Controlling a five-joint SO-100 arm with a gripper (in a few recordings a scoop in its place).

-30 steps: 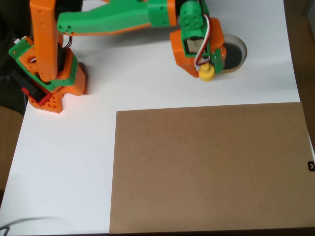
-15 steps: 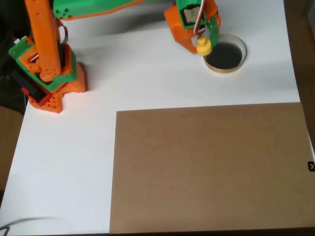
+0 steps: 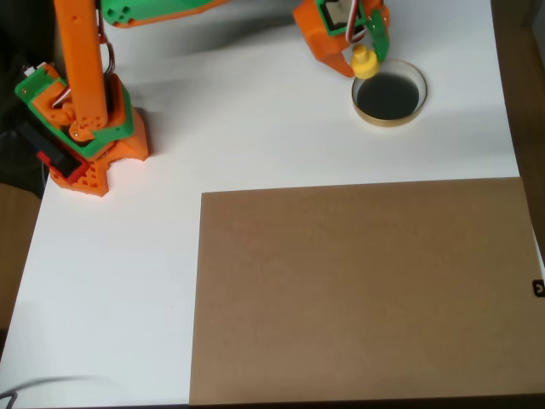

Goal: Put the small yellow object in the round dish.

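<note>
Orange-and-green robot arm [image 3: 81, 68] reaches across the far side of a white bench [image 3: 255, 136] in the overhead view, its end effector [image 3: 364, 53] clamped on a small yellow object [image 3: 364, 61]. The yellow piece sits between the green and orange fingers at the far left rim of the round dish [image 3: 389, 94], overlapping the tan edge as the camera sees it; whether it touches the dish or hangs above it cannot be told from this angle. The dish, with its pale rim and glossy black inside, stands on the bench at the far right, close to the bench's right edge. The arm's base [image 3: 81, 145] is fixed at the far left of the bench, well apart from the dish, with a red part showing at its left side. A large brown board [image 3: 358, 294] lies flat over the near right portion of the bench, its far edge well short of the dish.
</note>
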